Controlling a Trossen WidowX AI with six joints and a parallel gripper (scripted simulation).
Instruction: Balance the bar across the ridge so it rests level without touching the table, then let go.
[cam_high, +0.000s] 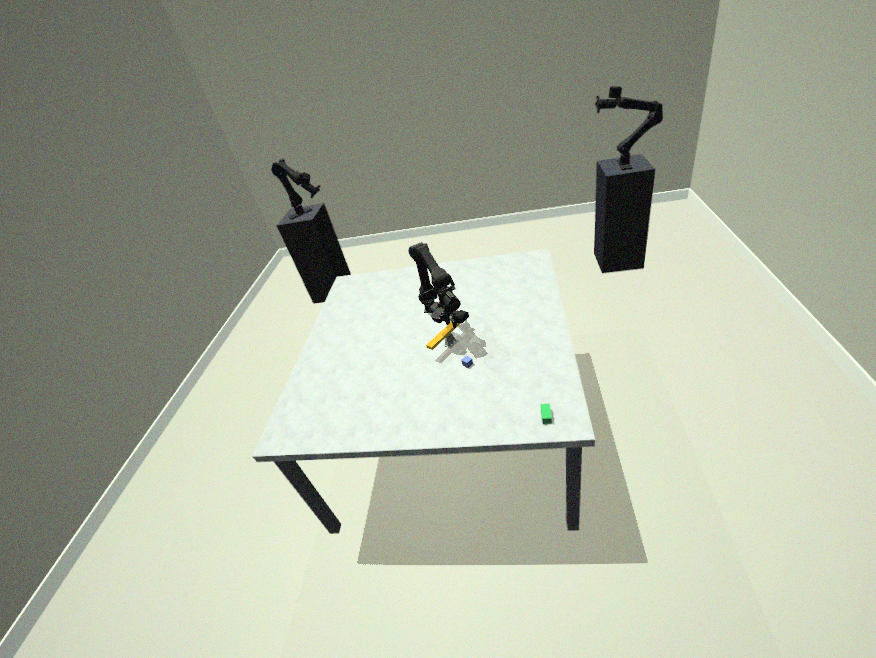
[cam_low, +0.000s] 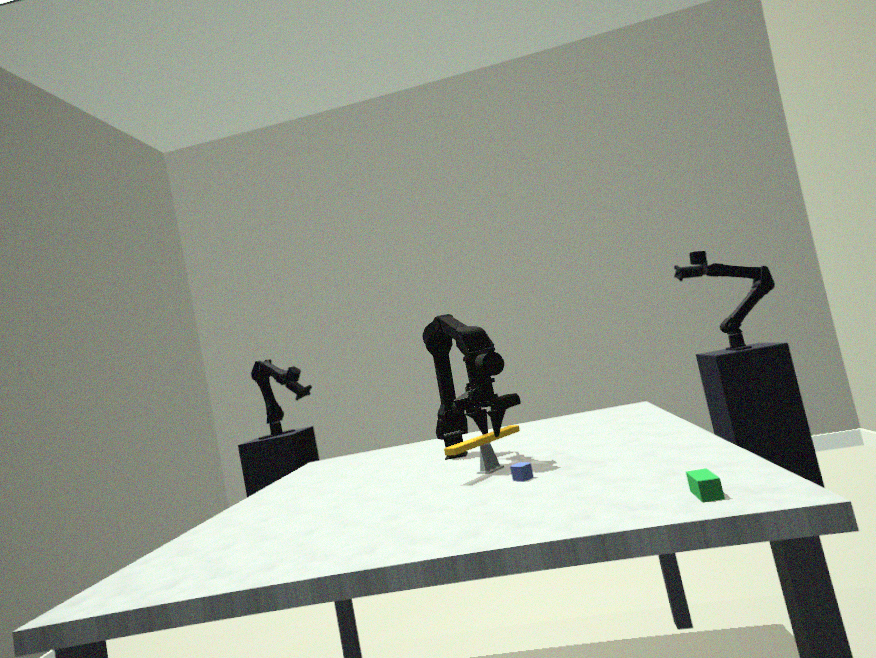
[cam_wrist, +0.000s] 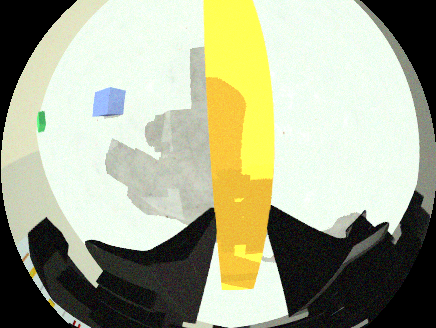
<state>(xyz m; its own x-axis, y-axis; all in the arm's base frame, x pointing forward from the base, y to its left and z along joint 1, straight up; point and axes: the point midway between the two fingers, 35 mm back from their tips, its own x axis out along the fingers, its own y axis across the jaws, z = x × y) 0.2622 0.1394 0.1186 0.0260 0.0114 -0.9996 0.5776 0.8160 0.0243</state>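
The yellow-orange bar (cam_high: 439, 337) (cam_low: 467, 446) (cam_wrist: 257, 125) is held off the table (cam_high: 354, 410) (cam_low: 354, 524). My gripper (cam_low: 491, 432) (cam_wrist: 242, 212) is shut on the bar, with one finger on each side of it. The grey ridge (cam_high: 449, 340) (cam_low: 488, 460) is wide at its foot and narrow at its top, and stands on the table directly under the bar. In the exterior view the bar's underside meets the ridge's top; whether they touch or a thin gap remains, I cannot tell. The bar hides the ridge in the wrist view.
A small blue cube (cam_high: 466, 361) (cam_low: 521, 471) (cam_wrist: 109, 102) lies on the table close to the ridge. A green block (cam_high: 545, 413) (cam_low: 705, 485) (cam_wrist: 41, 121) lies near the table's front right corner. Two other arms stand on dark pedestals (cam_high: 623, 212) (cam_low: 761, 403) behind the table.
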